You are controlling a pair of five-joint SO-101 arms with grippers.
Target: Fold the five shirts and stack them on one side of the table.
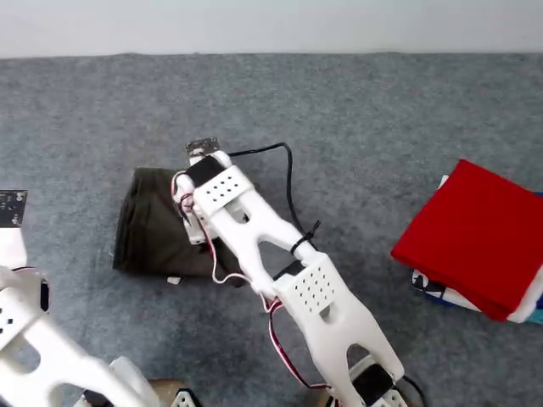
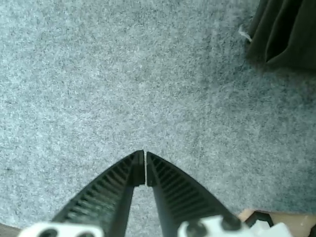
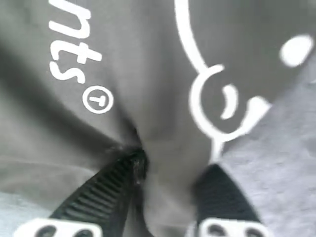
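Where the dark shirt (image 1: 153, 225) lies folded on the left-centre of the table (image 1: 382, 119), its right half is met from above by the right gripper (image 1: 193, 222). From the right wrist, the right gripper (image 3: 175, 167) is seen partway closed. A raised ridge of the dark shirt (image 3: 148, 74) is caught between the two fingers (image 3: 98, 192), and creases are gathered at one tip. White print (image 3: 207, 94) is seen on the cloth just past the tips.

The shirt's right edge is partly covered by the right arm (image 1: 288, 263). Its left and near edges are exposed, and a small white tag (image 1: 173, 280) is noted at the near edge.

The left gripper (image 2: 145, 165) is closed tip to tip with nothing in it, above grey surface at the near left. A corner of the dark shirt (image 2: 286, 34) is seen well apart from its tips.

At the right edge the stack of folded shirts (image 1: 441, 288) is set, with a red shirt (image 1: 475, 229) on top and white and blue layers showing beneath it. The stack is well apart from the dark shirt. A wide stretch of grey surface is seen between them, crossed by the right arm and a black cable (image 1: 288, 182). More grey surface is seen on the far side, up to the pale wall (image 1: 271, 25).
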